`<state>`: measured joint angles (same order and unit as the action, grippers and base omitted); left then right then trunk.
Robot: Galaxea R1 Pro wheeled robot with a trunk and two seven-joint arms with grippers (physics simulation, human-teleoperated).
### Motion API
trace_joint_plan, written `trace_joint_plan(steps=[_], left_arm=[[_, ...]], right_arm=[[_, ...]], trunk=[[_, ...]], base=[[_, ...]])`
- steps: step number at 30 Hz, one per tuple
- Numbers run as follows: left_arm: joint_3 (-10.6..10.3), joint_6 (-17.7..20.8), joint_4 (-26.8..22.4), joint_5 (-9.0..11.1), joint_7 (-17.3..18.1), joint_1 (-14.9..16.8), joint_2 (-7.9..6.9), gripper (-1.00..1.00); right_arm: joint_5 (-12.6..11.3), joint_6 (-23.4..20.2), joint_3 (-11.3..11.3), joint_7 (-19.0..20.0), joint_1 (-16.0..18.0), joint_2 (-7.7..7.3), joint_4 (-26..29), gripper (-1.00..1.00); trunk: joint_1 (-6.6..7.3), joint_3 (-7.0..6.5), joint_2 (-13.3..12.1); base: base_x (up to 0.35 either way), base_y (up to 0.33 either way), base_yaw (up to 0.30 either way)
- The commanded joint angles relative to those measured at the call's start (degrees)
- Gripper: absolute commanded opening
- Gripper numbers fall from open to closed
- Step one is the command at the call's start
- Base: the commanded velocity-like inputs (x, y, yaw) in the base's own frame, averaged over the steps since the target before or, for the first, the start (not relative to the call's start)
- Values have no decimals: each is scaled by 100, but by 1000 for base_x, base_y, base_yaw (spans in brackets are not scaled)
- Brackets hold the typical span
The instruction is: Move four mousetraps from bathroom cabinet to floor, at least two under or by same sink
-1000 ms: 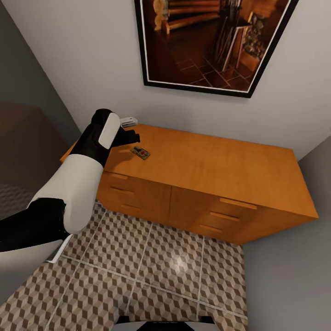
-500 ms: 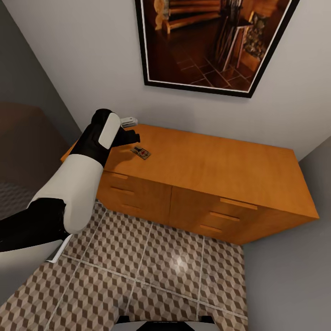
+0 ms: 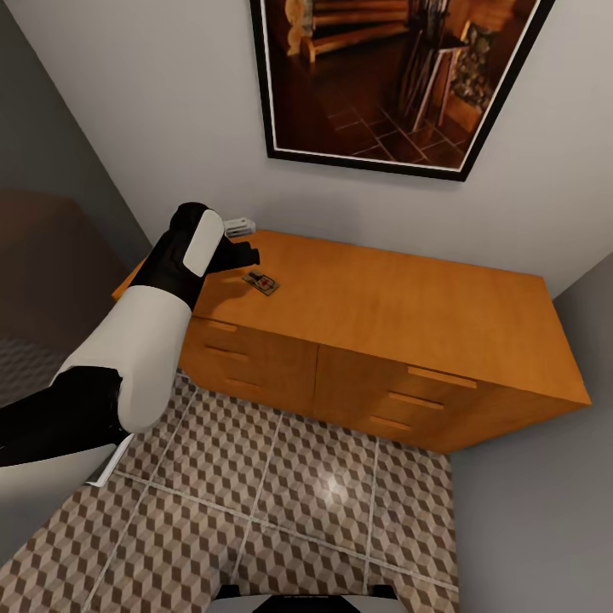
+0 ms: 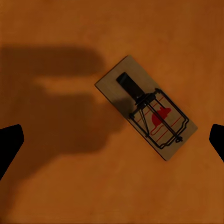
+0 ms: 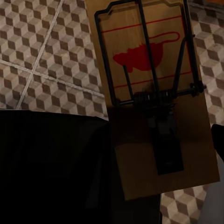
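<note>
While the left gripper hangs spread above a red-mouse-printed mousetrap, the right gripper clamps another mousetrap.

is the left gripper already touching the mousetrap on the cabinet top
No. In the left wrist view the mousetrap lies flat on the cabinet top, with the open left gripper fingertips at the picture's edges, apart from it.

Head camera high, tilted down at cabinet, arm at 9 o'clock. Left wrist camera straight down, near cabinet top, sharing mousetrap with head. Right wrist camera close above bathroom floor.
</note>
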<state>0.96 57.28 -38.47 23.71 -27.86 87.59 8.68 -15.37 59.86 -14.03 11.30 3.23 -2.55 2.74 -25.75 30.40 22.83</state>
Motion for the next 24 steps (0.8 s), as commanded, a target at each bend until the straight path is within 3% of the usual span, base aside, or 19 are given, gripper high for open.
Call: trace_joint_plan(steps=[1, 24], left_arm=[[10, 11, -3, 55, -53, 4, 5, 100], [10, 19, -8, 55, -53, -10, 2, 100]], right_arm=[[-71, 14, -28, 57, 2, -2, -1, -100], [-71, 14, -27, 57, 2, 0, -1, -100]], trunk=[[-3, 8, 9], [-3, 8, 9]], base=[[0, 0, 0], [0, 0, 0]])
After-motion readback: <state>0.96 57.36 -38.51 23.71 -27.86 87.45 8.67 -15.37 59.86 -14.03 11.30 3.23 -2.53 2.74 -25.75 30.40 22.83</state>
